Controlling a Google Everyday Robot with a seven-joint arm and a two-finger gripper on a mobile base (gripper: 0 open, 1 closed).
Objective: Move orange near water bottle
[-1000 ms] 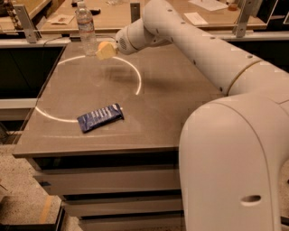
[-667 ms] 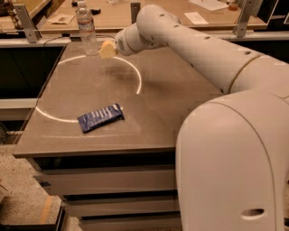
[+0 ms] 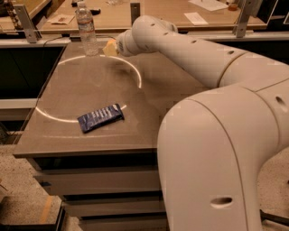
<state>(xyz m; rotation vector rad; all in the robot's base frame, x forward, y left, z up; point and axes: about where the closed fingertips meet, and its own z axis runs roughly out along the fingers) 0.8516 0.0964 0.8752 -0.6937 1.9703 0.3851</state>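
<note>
The water bottle (image 3: 86,29), clear with a white cap and pale label, stands upright at the back left of the grey-brown table (image 3: 90,85). My gripper (image 3: 109,47) is at the end of the white arm (image 3: 189,49), just right of the bottle's lower half and close above the tabletop. Its tip points toward the bottle. The orange is held at the gripper tip.
A blue snack packet (image 3: 100,117) lies near the table's front left. A bright ring of light (image 3: 135,76) curves across the tabletop. Behind is a wooden bench (image 3: 158,11) with papers and metal posts (image 3: 25,22). My arm's large body (image 3: 216,149) fills the right foreground.
The gripper has stayed beside the bottle, shifting only slightly right. The arm's large body has crept a little to the left. Bottle and packet have not moved.
</note>
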